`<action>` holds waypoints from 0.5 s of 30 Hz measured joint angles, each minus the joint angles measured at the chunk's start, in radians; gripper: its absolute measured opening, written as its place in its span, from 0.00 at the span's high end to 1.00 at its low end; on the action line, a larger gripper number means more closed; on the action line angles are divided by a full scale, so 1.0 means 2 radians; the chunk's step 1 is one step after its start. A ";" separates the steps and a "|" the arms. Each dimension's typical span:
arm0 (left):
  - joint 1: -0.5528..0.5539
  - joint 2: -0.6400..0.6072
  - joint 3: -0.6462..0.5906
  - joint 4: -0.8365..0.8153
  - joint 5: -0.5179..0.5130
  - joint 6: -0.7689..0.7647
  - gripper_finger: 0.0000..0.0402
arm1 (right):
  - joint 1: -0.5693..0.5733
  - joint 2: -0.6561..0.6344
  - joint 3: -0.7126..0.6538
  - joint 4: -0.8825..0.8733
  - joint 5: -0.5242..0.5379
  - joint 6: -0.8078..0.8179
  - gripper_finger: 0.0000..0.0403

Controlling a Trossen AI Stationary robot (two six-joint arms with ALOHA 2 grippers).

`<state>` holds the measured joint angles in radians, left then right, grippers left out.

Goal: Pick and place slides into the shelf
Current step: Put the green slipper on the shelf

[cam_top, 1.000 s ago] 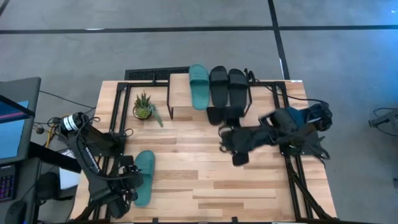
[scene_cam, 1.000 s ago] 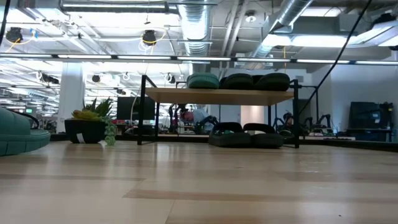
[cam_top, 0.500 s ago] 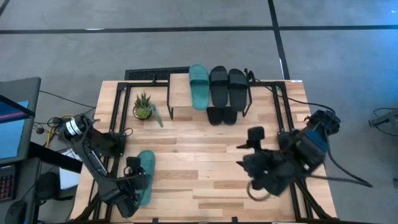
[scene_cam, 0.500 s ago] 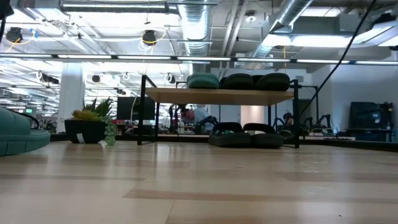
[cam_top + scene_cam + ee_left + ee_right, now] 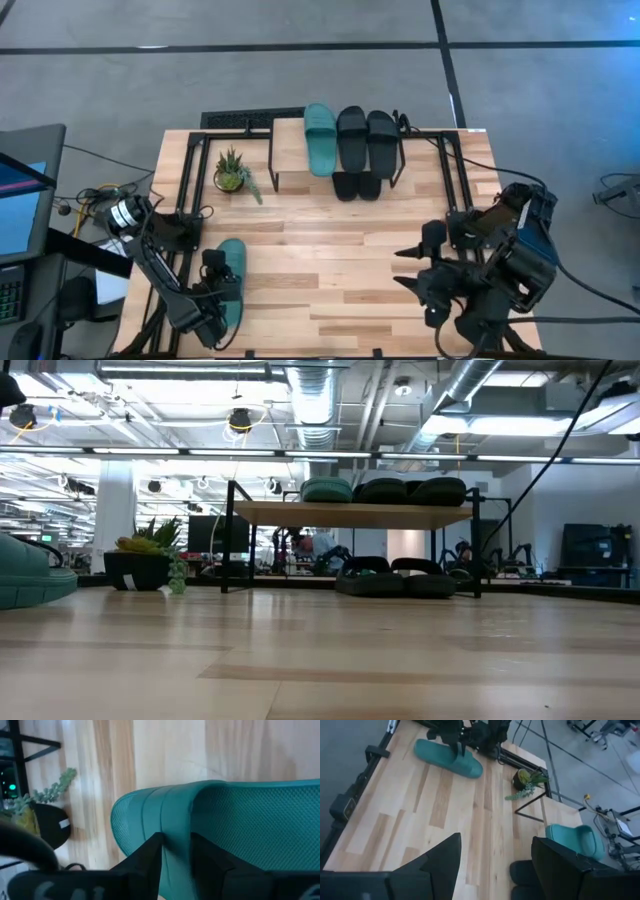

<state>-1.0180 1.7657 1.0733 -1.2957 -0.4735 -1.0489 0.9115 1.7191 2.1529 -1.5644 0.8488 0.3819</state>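
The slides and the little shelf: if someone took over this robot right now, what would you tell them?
Left gripper: at the near-left of the table, fingers straddling the loose teal slide, not lifted.
Right gripper: open, empty, near-right.
Shelf: one teal slide and two black slides on top; two more black slides underneath.
Done: five slides shelved.
Left: shelve the last teal slide, likely beside its mate.

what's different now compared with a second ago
The right gripper, open and empty, pulled back from the shelf to the table's near right side. The left gripper lowered slightly and turned over the teal slide, straddling its strap. The slides on and under the shelf and the plant stayed put.
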 joint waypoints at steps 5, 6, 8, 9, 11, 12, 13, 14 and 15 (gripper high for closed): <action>0.002 0.000 0.000 -0.010 0.005 -0.011 0.86 | 0.010 0.000 -0.005 -0.002 0.009 0.019 0.44; 0.002 0.000 0.000 -0.012 0.008 -0.011 0.88 | 0.012 0.000 -0.010 -0.001 0.010 0.019 0.44; 0.003 0.000 0.000 -0.015 0.009 -0.011 0.95 | 0.016 0.001 -0.022 -0.002 0.012 0.027 0.44; 0.003 0.000 0.000 -0.016 0.008 -0.012 0.97 | 0.019 0.001 -0.028 -0.004 0.014 0.035 0.44; 0.003 0.000 0.000 -0.018 0.007 -0.014 0.98 | 0.025 0.001 -0.041 -0.003 0.019 0.049 0.44; 0.004 0.000 0.000 -0.019 0.005 -0.014 0.98 | 0.028 0.000 -0.049 -0.004 0.019 0.056 0.44; 0.005 0.000 0.000 -0.020 0.003 -0.016 0.99 | 0.032 0.000 -0.058 -0.003 0.019 0.066 0.44; 0.006 0.000 0.000 -0.023 0.001 -0.018 0.99 | 0.036 0.001 -0.067 -0.004 0.019 0.077 0.44; 0.009 0.000 0.000 -0.025 0.000 -0.019 0.99 | 0.041 0.001 -0.076 -0.003 0.020 0.090 0.44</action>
<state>-1.0005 1.7657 1.0738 -1.3461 -0.4745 -1.0870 0.9937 1.7210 2.0012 -1.5699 0.8891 0.5624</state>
